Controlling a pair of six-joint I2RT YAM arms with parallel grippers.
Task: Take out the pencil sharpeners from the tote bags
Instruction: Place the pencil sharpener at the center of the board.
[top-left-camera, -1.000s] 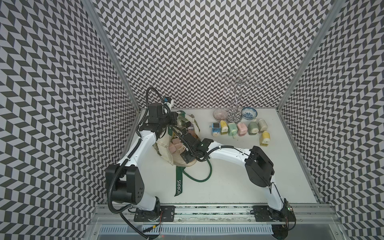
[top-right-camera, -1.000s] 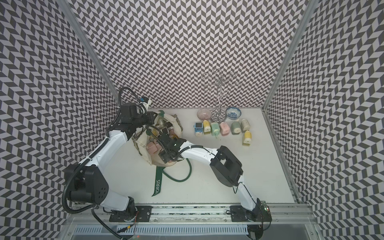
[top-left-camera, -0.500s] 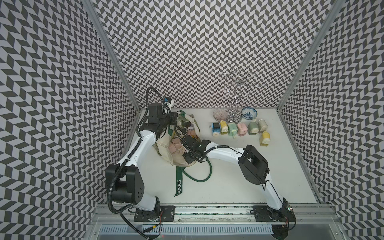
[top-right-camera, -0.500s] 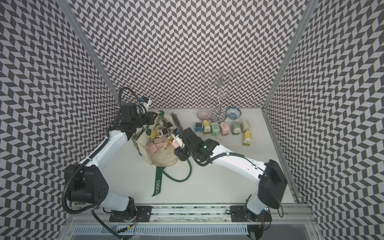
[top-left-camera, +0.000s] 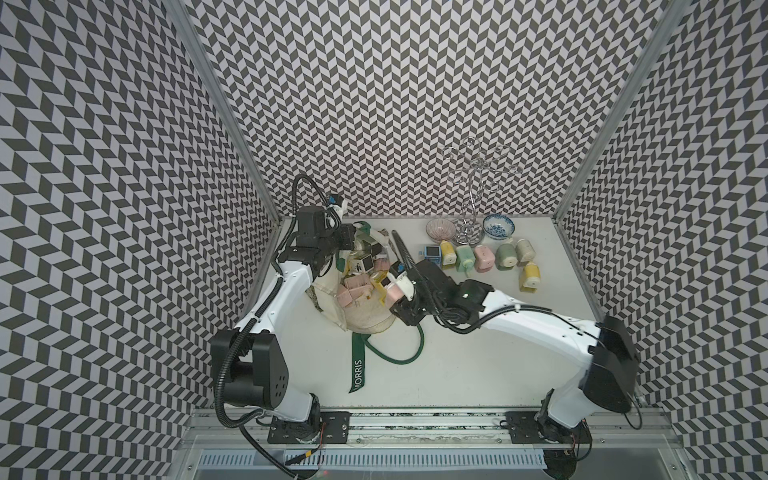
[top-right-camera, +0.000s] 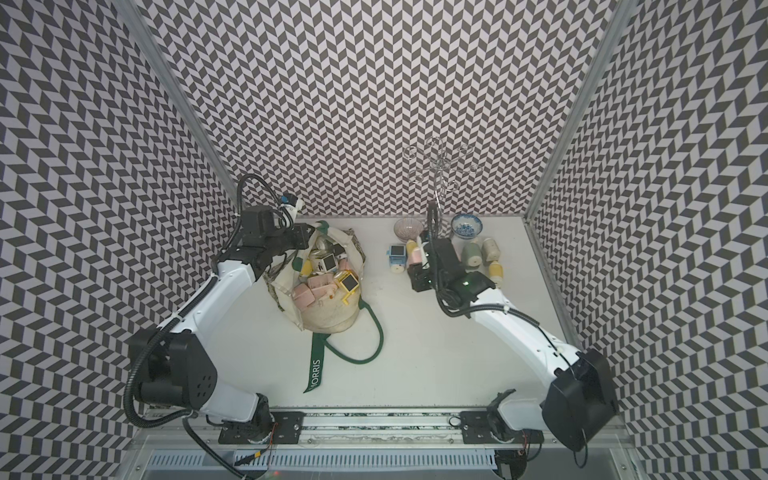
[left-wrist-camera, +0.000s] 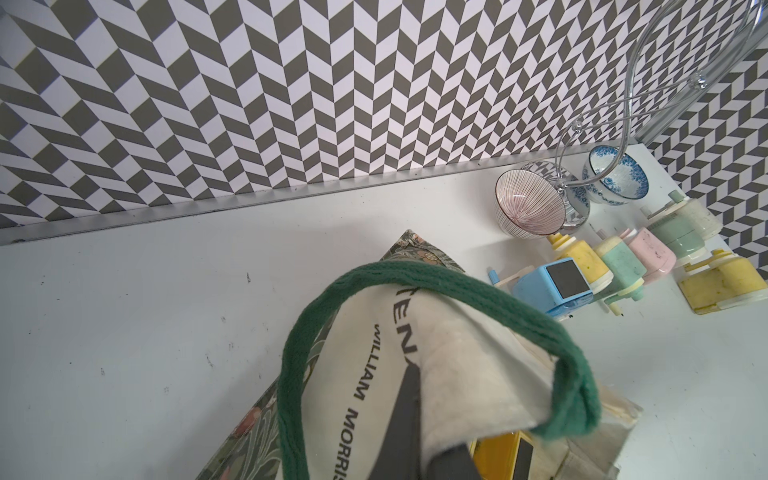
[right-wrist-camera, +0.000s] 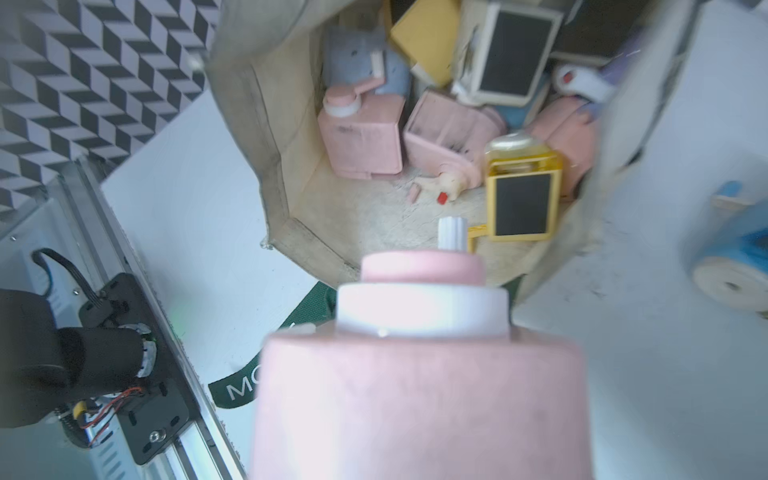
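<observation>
Chevron-patterned walls (top-left-camera: 374, 104) box in a white table (top-left-camera: 478, 353). Left of centre lies the cream tote bag (top-left-camera: 365, 318), mouth open, its green strap (top-left-camera: 357, 370) trailing toward the lower edge. The left gripper (top-left-camera: 347, 243) is closed on the bag's upper rim. Sharpeners (top-left-camera: 357, 286) (pink, yellow, beige) are piled inside.

The right gripper (top-left-camera: 401, 286) is clamped on a pink sharpener (right-wrist-camera: 415, 395), seen close in the right wrist view with the bag's mouth beyond it. In a top view it is at the bag's right edge. In a top view that gripper (top-right-camera: 419, 257) is at the row of sharpeners (top-left-camera: 484, 257) right of centre, beside a pink-striped bowl (top-left-camera: 441, 230), a blue-patterned bowl (top-left-camera: 498, 226) and a wire stand (top-left-camera: 471, 199).
</observation>
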